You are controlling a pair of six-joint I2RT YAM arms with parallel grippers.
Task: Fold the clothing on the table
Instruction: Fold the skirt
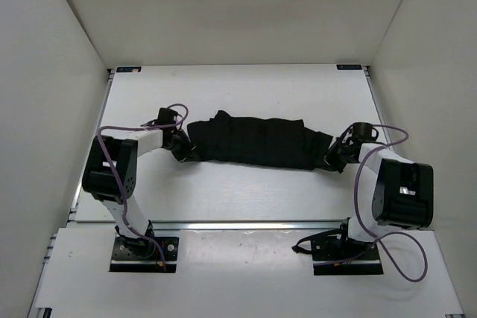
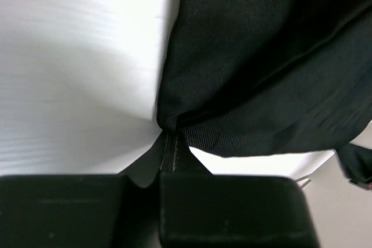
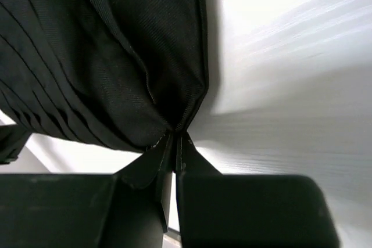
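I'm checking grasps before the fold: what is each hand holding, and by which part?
Both pinch the black pleated garment: the left hand its left end, the right hand its right end.

There's the white table (image 1: 238, 191), thin metal rail along its edges, and across its middle the black clothing (image 1: 253, 139) runs left to right as one long rumpled band, pleats showing, both ends still broad.

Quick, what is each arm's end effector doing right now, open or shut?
Left end effector: closed, pinching the left end of the black garment.
Right end effector: closed, pinching the right end of it.
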